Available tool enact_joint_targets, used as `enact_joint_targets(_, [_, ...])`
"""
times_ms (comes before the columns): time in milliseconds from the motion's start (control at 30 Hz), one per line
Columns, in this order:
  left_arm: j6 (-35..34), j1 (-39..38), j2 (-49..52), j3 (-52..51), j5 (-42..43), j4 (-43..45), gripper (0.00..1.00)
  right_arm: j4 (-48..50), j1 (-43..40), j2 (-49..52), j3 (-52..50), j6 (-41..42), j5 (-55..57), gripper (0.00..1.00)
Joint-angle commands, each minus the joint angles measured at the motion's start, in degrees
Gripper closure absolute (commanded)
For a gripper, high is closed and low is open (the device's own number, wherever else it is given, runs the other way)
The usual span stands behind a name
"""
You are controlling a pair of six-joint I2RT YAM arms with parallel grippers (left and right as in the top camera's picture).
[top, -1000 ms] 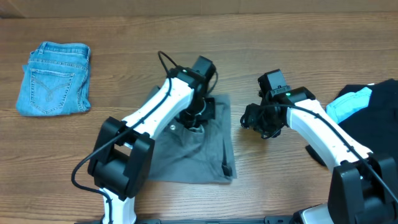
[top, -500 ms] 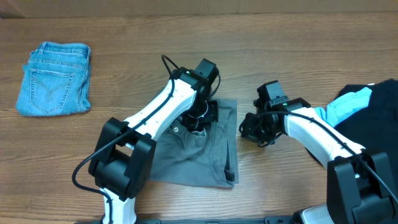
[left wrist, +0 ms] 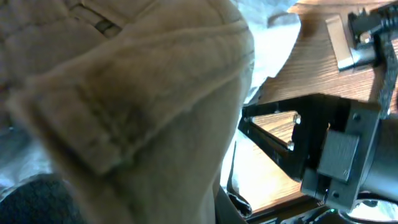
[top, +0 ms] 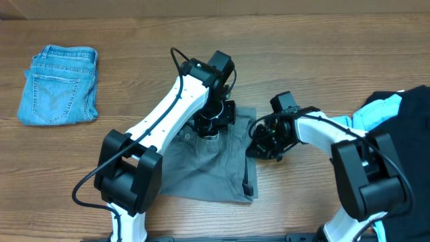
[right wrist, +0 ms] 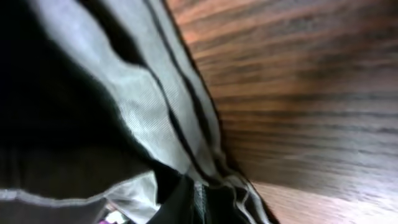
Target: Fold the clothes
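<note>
Grey shorts (top: 201, 168), centre frame, are best drawn taut between left gripper (top: 213, 122) and right gripper (top: 259, 141) before folding; the left is shut; whether the right is clenched cannot be told.

Seen from overhead, the left gripper (top: 212, 122) was hidden beneath its own arm above the grey shorts (top: 201, 165). The right gripper (top: 261, 140) was a dark mass at the shorts' edge. Neither jaw gap was wide. Blurred cloth filled part of both wrist views. The right edge cut off the black garment (top: 413, 134), which covered part of the sky-blue garment (top: 371, 113).
</note>
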Motion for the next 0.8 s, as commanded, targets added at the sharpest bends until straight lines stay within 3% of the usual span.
enact_joint_targets(0, [1.5,-1.9,-2.0,1.4,2.4,-0.1,0.89,1.0,-0.1,5.3,-0.8,4.8,-1.4,0.93])
enact_joint_targets(267, [-3.6,-8.3,-1.9,1.1,-1.1,4.3,0.8,1.0,-0.9,5.9,-0.7,4.9,-1.8,0.93])
enact_joint_targets(400, [-4.3,-9.1,-1.9,1.2,-3.3,2.4,0.32,0.8,-0.9,5.9,-0.7,4.0,-2.2,0.93])
enact_joint_targets(600, [0.5,-5.4,-2.1,6.3,-3.2,-5.5,0.32,0.6,-1.0,5.1,-0.6,1.1,-3.4,0.77])
enact_joint_targets(767, [6.2,-2.6,-2.2,18.4,-4.4,-14.0,0.3,-2.0,-3.5,-2.3,0.4,-4.4,1.9,0.67])
